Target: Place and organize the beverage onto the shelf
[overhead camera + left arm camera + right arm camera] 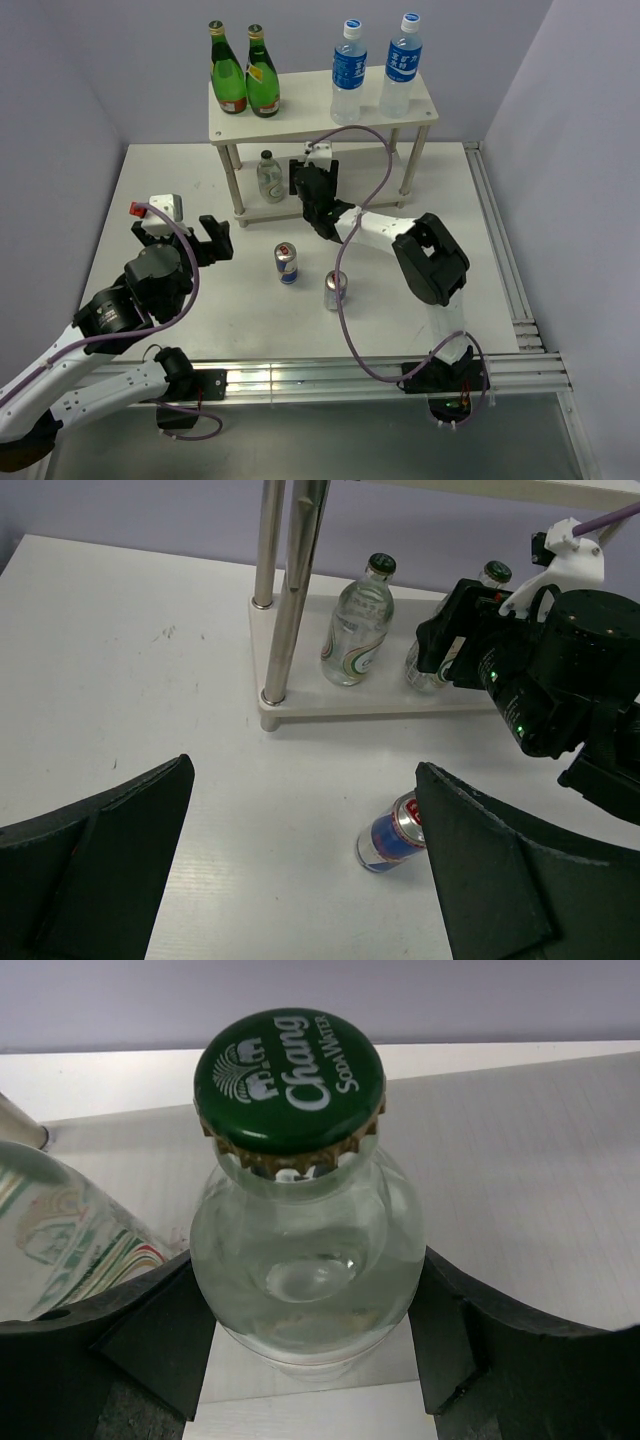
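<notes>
Steadiness counts: my right gripper [310, 1305] pinches the Chang soda water bottle [305, 1250] between its jaws on the shelf [520, 1160], so I'd part them slowly; left gripper [305, 780] spread.

**Glass, shiny metal and matt plastic**

The small bottle [305, 1260] looks like clear, glossy glass. Its cap [290, 1080] is smooth green metal with a crimped edge. The fingers [150, 1340] on either side of it are matt black plastic, faintly grainy. The shelf [305, 112] has matt cream-white boards and posts [268, 540] with a grey satin sheen. The blue can [287, 265] and the second can [336, 290] have shiny metal tops. The water bottles [348, 75] are clear plastic with glossy labels. The table [480, 220] is matt white and lightly scuffed.
</notes>
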Tool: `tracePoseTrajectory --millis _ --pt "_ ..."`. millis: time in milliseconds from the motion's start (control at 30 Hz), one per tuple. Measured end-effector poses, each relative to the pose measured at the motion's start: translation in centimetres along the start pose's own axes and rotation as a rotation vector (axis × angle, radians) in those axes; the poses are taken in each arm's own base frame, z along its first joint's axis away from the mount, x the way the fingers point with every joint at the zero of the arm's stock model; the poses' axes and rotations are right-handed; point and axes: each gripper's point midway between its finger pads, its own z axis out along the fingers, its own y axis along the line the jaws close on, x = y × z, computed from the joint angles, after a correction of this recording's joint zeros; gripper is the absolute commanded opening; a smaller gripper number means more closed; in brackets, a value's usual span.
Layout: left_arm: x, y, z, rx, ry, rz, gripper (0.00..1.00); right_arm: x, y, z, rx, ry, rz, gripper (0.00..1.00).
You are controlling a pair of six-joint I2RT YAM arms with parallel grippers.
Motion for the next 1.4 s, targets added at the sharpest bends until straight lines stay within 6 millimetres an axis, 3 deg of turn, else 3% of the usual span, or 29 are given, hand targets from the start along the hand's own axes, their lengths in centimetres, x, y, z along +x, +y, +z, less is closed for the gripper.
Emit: tracePoseTrajectory --millis 233,667,700,733,767,800,867,900,1233,1400 --pt "-0.1 0.3 0.1 -0.012 -0.002 -0.001 0.99 1.6 0.2 0.9 -0.001 0.022 -0.007 0.0" --pt "0.2 0.5 0.4 -0.025 0.004 0.005 0.99 1.3 1.8 2.1 -0.025 0.006 0.041 0.0" --pt "0.2 0.5 0.4 -0.025 0.004 0.005 0.99 1.3 1.9 2.2 -0.025 0.005 0.045 0.07" --pt "0.2 0.5 0.4 -0.024 0.004 0.004 0.99 1.3 2.0 2.2 -0.027 0.005 0.048 0.28" --pt "0.2 0.5 0.4 -0.025 0.005 0.005 0.99 1.3 2.1 2.2 -0.027 0.005 0.05 0.39" --pt "0.2 0.5 0.4 -0.025 0.005 0.005 0.99 1.3 2.1 2.3 -0.026 0.007 0.051 0.58" --pt "0.2 0.5 0.4 -0.025 0.005 0.005 0.99 1.3 2.1 2.3 -0.026 0.007 0.057 0.68" --pt "0.2 0.5 0.4 -0.025 0.005 0.006 0.99 1.3 2.2 2.3 -0.027 0.007 0.059 0.8" --pt "0.2 0.5 0.5 -0.027 0.005 0.005 1.0 -0.2 2.9 2.2 -0.04 -0.05 0.117 0.88" --pt "0.3 0.6 0.5 -0.03 0.006 0.007 0.99 0.0 2.1 1.1 -0.035 -0.048 0.12 0.91"
